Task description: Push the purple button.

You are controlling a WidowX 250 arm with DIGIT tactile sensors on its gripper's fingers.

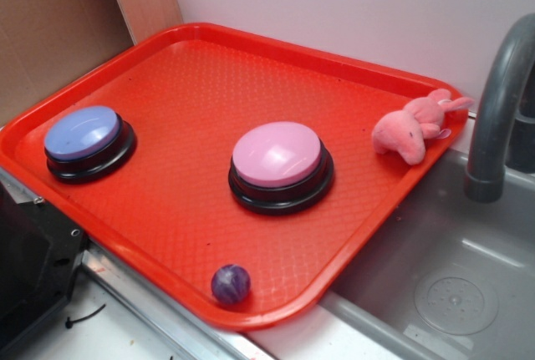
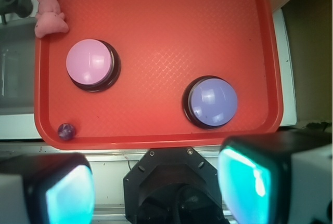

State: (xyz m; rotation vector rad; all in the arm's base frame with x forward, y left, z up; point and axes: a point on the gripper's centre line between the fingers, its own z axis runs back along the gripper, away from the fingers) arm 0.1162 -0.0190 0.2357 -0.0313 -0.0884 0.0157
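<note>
The purple button is a periwinkle dome on a black base at the left of the red tray. In the wrist view it lies at the tray's lower right. My gripper is open and empty, its two teal pads wide apart. It hangs high above the robot's base, short of the tray's near edge, with the purple button ahead and a little to the right. The gripper does not show in the exterior view.
A pink button sits mid-tray. A small purple marbled ball lies at the tray's front rim. A pink plush toy rests on the right rim. A grey sink and faucet are to the right.
</note>
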